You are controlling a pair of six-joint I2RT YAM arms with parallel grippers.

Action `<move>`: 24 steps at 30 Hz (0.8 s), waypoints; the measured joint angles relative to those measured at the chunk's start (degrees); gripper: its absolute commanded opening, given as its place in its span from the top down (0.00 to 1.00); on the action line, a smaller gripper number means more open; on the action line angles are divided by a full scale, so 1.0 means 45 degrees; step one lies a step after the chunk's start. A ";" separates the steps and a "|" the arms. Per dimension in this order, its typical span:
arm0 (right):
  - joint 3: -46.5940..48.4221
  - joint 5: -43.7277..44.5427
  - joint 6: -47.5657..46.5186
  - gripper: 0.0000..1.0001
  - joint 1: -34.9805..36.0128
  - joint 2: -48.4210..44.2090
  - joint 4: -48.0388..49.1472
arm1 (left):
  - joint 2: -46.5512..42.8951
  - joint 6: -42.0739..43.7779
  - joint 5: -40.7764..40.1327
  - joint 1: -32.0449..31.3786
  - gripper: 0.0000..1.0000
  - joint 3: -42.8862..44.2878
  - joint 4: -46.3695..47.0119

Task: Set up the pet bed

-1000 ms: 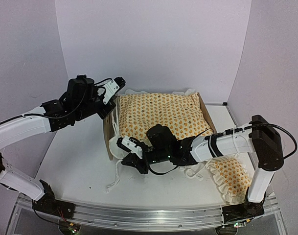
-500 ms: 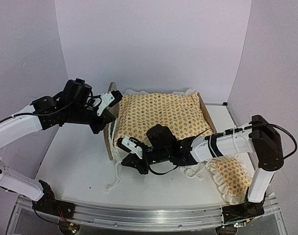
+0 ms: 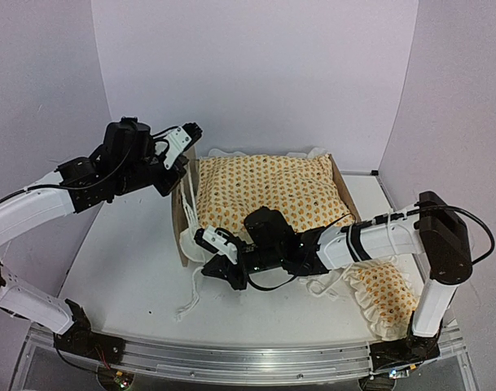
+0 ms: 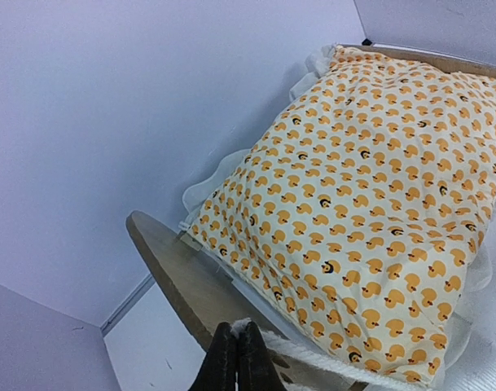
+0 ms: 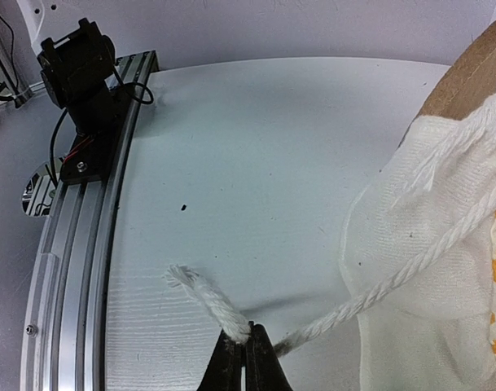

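Observation:
The pet bed (image 3: 181,232) stands mid-table, its light-wood end boards showing at left and right (image 3: 343,183). The orange-patterned quilt (image 3: 268,191) covers it, so the striped mattress is hidden. A white cord (image 3: 190,295) trails from the bed's left end onto the table. My left gripper (image 3: 185,160) is over the left end board (image 4: 178,277), shut on one cord end (image 4: 313,357). My right gripper (image 3: 210,267) is low at the bed's front left corner, shut on the other cord end (image 5: 205,295), with white fabric (image 5: 419,269) beside it.
The small ruffled pillow (image 3: 384,297) lies on the table at the front right, next to the right arm's base. The metal base rail (image 5: 76,244) runs along the near edge. White walls enclose the back and sides.
My left gripper dipped beside the left end board, then rose back above it, still holding the cord. The right arm has not moved.

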 measured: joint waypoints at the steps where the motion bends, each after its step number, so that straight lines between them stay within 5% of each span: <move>1: 0.0000 0.0000 0.0000 1.00 0.0000 0.0000 0.0015 | 0.0029 0.0155 0.0112 -0.0005 0.99 0.0000 0.0199; 6: 0.0000 0.0000 -0.0005 1.00 0.0000 0.0000 0.0034 | -0.0039 0.0748 0.1205 -0.0005 0.98 0.0000 0.0374; 12: 0.0005 -0.0044 0.0010 0.97 0.0000 0.0000 0.0024 | 0.0010 0.0476 0.3439 0.0000 1.00 0.0622 -0.1831; 14: 0.0005 0.0005 0.0112 0.73 0.0000 0.0000 0.0024 | 0.0010 0.0126 0.3988 0.0000 1.00 0.0622 -0.2283; 19: 0.0005 0.0403 0.1263 0.41 -0.0097 -0.0053 -0.0039 | -0.0282 -0.0918 0.5110 0.0000 1.00 -0.0306 -0.2822; 24: 0.0005 0.0495 0.2453 0.28 -0.0447 -0.0937 -0.0228 | -0.0738 -0.1666 0.5872 0.0005 1.00 -0.0709 -0.2919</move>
